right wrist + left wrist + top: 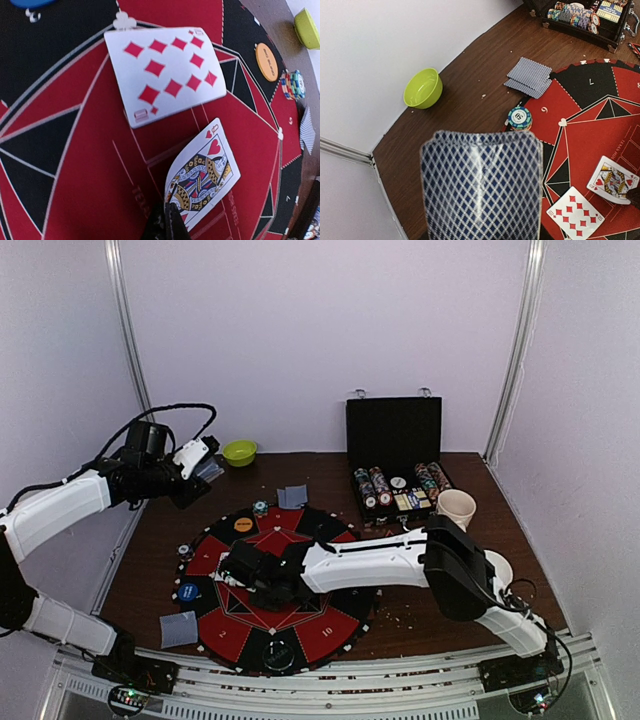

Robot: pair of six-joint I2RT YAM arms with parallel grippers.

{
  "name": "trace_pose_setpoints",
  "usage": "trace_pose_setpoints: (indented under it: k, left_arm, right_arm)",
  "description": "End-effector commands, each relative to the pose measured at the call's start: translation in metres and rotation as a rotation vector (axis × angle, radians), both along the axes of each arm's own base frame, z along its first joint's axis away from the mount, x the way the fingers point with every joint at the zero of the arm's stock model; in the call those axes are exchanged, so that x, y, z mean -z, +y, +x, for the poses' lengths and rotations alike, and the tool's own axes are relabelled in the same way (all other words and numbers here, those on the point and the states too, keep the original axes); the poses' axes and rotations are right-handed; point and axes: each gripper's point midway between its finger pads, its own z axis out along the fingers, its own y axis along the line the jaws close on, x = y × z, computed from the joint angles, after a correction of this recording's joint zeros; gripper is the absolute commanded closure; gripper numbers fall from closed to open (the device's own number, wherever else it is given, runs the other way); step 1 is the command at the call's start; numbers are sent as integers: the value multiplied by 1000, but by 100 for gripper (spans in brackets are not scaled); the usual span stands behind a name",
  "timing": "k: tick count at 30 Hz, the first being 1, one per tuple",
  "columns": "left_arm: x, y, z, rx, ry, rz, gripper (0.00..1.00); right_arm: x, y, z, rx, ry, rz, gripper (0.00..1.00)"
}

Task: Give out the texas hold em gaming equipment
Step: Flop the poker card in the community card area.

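I see the dark wooden desk (410, 615) carrying a round red-and-black mat (320, 630) under my right tool (226, 573); beyond that tool lie two face-down cards (292, 496), an open chip case (395, 430) (lid up) and a white mug (456, 508); a green bowl (239, 452) sits just past my left tool (205, 468).

A robot lab cell — bare white panels (300, 330) on metal posts (128, 330) close in beyond the left gripper (207, 468), a loose cable (175, 407) loops just above it, and well to the near side of the right gripper (230, 566) a metal rail (330, 665) carries the arm bases (135, 672).
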Motion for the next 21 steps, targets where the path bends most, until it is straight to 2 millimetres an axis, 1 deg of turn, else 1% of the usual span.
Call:
trace_pose_setpoints:
  k: [1,2,4,8,10,13,16,21]
  left_arm:
    - [-28,1,9,-12,-85,-37,62]
    - [-28,0,9,-9,-84,-40,62]
    - [-29,-1,8,-3,-84,-46,62]
    - [-32,-1,6,1,-91,-51,62]
    - [-32,-2,6,4,-89,-53,62]
    - [-32,-3,6,10,-88,-57,62]
    - [-32,-3,5,9,-90,-55,62]
    - [-32,-4,5,15,-87,-58,62]
  right_arm:
    - [39,11,-15,15,209,35,100]
    - [41,13,-15,21,215,35,100]
    - [41,16,-10,54,206,44,100]
    - [31,18,4,145,157,85,100]
    - [29,18,5,154,156,96,100]
    - [30,18,7,171,169,110,100]
    - [31,13,13,203,153,105,100]
    - [35,13,21,196,137,95,100]
